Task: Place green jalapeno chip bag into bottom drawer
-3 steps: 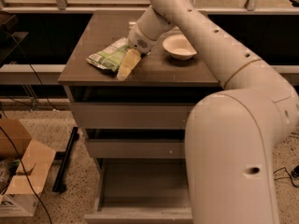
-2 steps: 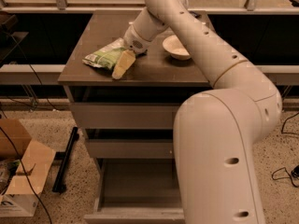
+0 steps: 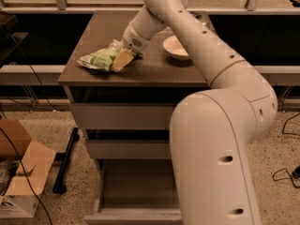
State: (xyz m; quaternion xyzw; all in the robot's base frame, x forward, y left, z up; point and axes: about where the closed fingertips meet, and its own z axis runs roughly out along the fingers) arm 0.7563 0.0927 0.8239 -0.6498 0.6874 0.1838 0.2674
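The green jalapeno chip bag (image 3: 99, 59) lies on the left part of the brown cabinet top (image 3: 98, 32). My gripper (image 3: 121, 60) is at the bag's right end, and a tan finger (image 3: 123, 59) lies across it. The gripper is closing on the bag, which is still low on the top. The bottom drawer (image 3: 136, 184) is pulled open below, showing a bare grey interior. My arm's large white link (image 3: 215, 149) hides the drawer's right side.
A pale bowl (image 3: 175, 48) stands on the cabinet top to the right of the gripper. Two shallower drawers (image 3: 122, 116) above the bottom one are closed. An open cardboard box (image 3: 21, 172) and a black bar (image 3: 65, 161) lie on the floor at the left.
My gripper and the bag have shifted a little to the left across the cabinet top. My arm has swung left toward the middle of the view.
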